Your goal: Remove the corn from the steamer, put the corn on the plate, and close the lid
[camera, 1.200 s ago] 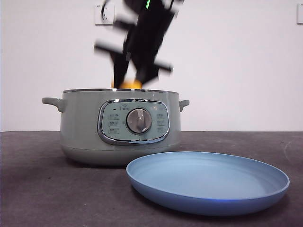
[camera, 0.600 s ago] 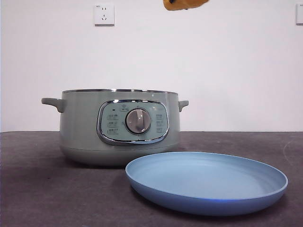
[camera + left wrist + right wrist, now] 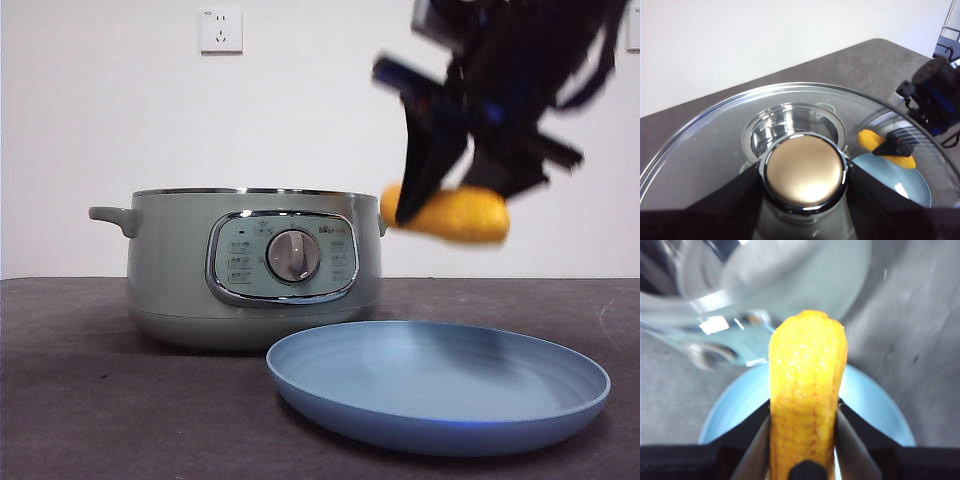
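Note:
My right gripper (image 3: 440, 205) is shut on the yellow-orange corn (image 3: 452, 215), which hangs in the air above the light-blue plate (image 3: 438, 385) and just right of the sage-green steamer (image 3: 252, 265). In the right wrist view the corn (image 3: 807, 390) sits between the jaws over the plate (image 3: 735, 405). My left gripper (image 3: 804, 172) is shut on the knob of the glass lid (image 3: 705, 145), held high above the open steamer (image 3: 792, 122). Through the lid I see the corn (image 3: 880, 147) and the plate (image 3: 900, 180).
A white wall socket (image 3: 221, 30) is on the wall behind the pot. The dark table (image 3: 90, 400) stretches to the left of the plate.
The right gripper lifted the corn up out of the steamer, out of the top of the front view, then came down to the right over the plate.

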`<action>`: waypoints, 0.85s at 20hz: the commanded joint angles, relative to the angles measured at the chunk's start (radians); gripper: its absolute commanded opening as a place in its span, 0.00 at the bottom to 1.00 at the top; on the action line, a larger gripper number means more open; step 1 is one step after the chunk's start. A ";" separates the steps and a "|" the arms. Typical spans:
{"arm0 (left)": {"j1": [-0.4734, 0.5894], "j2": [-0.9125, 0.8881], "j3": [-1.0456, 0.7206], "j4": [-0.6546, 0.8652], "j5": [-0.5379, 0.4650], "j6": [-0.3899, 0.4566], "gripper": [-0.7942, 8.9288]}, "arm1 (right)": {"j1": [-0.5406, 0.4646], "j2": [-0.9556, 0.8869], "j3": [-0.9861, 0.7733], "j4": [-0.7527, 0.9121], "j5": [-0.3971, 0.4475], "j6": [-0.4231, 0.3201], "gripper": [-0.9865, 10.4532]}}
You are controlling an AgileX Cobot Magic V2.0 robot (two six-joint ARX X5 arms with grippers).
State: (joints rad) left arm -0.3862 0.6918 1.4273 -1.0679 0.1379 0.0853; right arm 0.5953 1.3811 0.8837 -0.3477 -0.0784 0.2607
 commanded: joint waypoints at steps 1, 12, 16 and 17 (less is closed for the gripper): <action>0.000 0.003 0.015 0.057 0.023 -0.003 0.07 | 0.001 0.001 -0.107 0.126 0.001 0.077 0.08; 0.000 0.058 0.015 0.095 0.066 -0.004 0.07 | 0.002 0.093 -0.298 0.324 0.006 0.105 0.08; 0.000 0.073 0.015 0.103 0.075 -0.004 0.07 | 0.002 0.144 -0.298 0.319 0.006 0.106 0.11; 0.000 0.082 0.015 0.103 0.075 -0.003 0.07 | 0.002 0.145 -0.298 0.306 0.006 0.106 0.18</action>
State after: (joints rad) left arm -0.3862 0.7807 1.4273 -1.0164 0.2043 0.0853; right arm 0.5953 1.4952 0.6083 -0.0071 -0.0761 0.3565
